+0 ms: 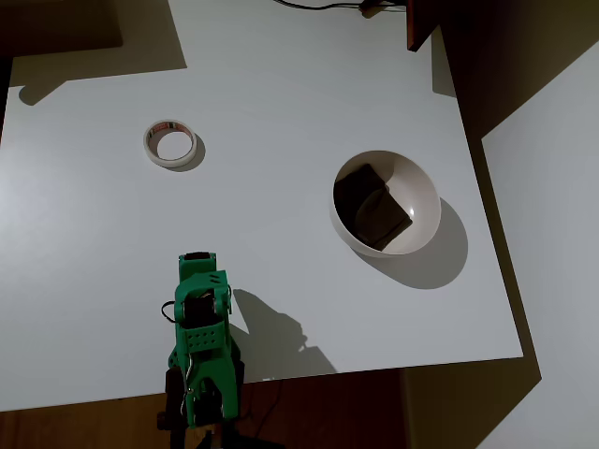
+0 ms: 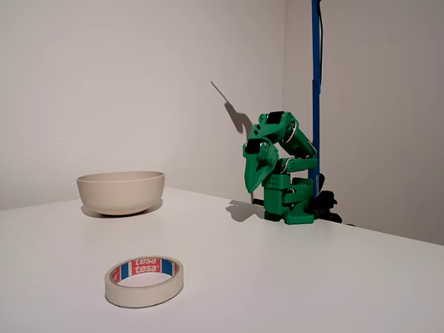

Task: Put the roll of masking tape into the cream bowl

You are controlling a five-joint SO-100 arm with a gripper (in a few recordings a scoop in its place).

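The roll of masking tape (image 1: 169, 143) lies flat on the white table, an off-white ring with red print inside; in the fixed view the roll of masking tape (image 2: 144, 280) is nearest the camera. The cream bowl (image 1: 426, 182) stands upright to the right of the table's middle, and in the fixed view the cream bowl (image 2: 121, 191) sits at the left. My green gripper (image 2: 254, 186) hangs folded over the arm's base, pointing down, jaws together and holding nothing. Seen from overhead, the gripper (image 1: 197, 267) is at the near table edge, far from both tape and bowl.
A dark brown blocky object (image 1: 372, 208) lies inside the bowl. A blue pole (image 2: 316, 97) rises behind the arm's base. The table's right edge (image 1: 487, 234) runs close past the bowl. A cable and a dark corner sit at the far edge.
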